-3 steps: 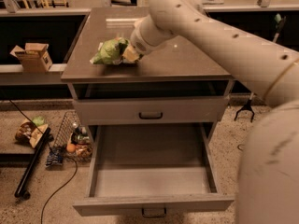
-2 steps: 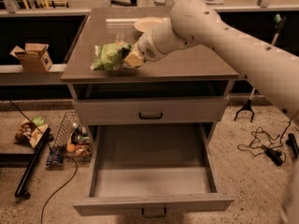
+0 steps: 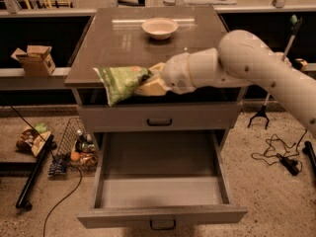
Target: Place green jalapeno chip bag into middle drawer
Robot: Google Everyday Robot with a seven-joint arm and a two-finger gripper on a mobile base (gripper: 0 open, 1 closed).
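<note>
Camera view: gripper at the front edge of the table, jaws clamped on the green jalapeno chip bag. Bag held tilted over that edge, just above the closed top drawer. Lower down, middle drawer pulled open. Cream bowl far back on the table. Wire basket on the floor at left.

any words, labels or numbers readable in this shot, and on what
No text can be read anywhere.
green jalapeno chip bag, held by the gripper over the front edge of the cabinet top: print too blurred to read.
cardboard box on the left: no legible marking.
floor packets at left: too small to read.
</note>
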